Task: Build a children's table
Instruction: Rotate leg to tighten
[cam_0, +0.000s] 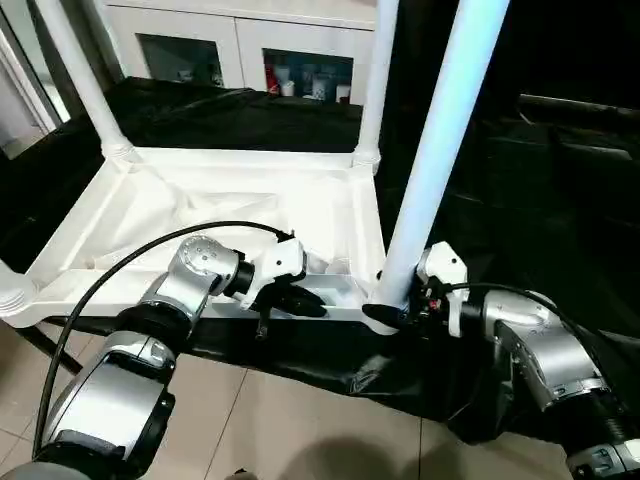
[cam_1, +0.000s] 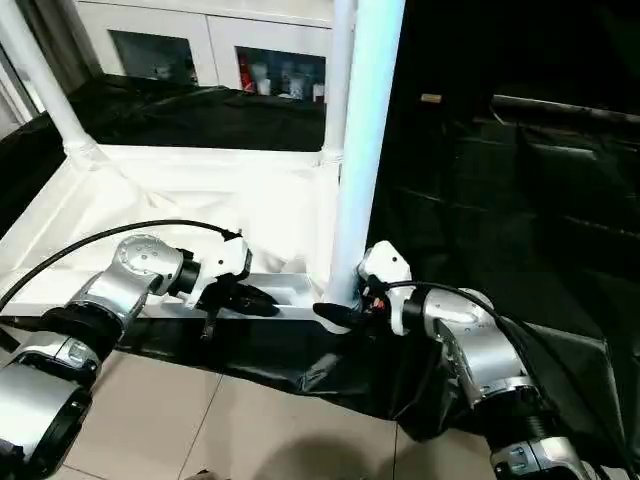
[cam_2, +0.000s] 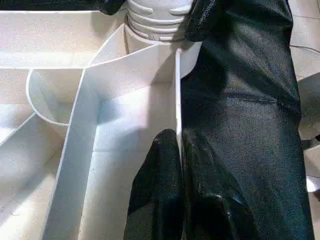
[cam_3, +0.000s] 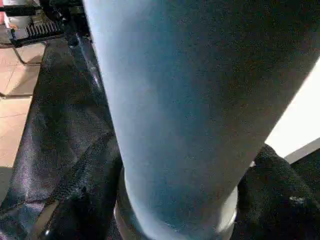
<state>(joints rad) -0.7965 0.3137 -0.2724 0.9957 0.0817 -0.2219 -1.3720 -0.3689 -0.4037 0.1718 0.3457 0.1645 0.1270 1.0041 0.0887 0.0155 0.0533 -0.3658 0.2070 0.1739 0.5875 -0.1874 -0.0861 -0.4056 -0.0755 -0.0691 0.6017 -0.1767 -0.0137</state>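
Note:
The white table top (cam_0: 210, 158) lies upside down on a black cloth, ribs facing up. Four white legs stand in its corner sockets: back left (cam_0: 80, 70), back right (cam_0: 375, 80), near left (mostly out of view) and the thick near right leg (cam_0: 440, 150). My left gripper (cam_0: 300, 300) is shut on the thin near rim wall (cam_2: 177, 90), one finger on each side of it. My right gripper (cam_0: 385, 315) is closed around the base of the near right leg (cam_3: 175, 100) just above its socket, with black fingers (cam_3: 95, 195) pressed on both sides.
A ribbed collar (cam_0: 12, 295) shows at the top's near left corner. A white cabinet with glass doors (cam_0: 240, 45) stands behind. Black cloth (cam_0: 300, 355) hangs over the front edge above tiled floor (cam_0: 300, 430). Dark furniture (cam_0: 570, 130) stands at the right.

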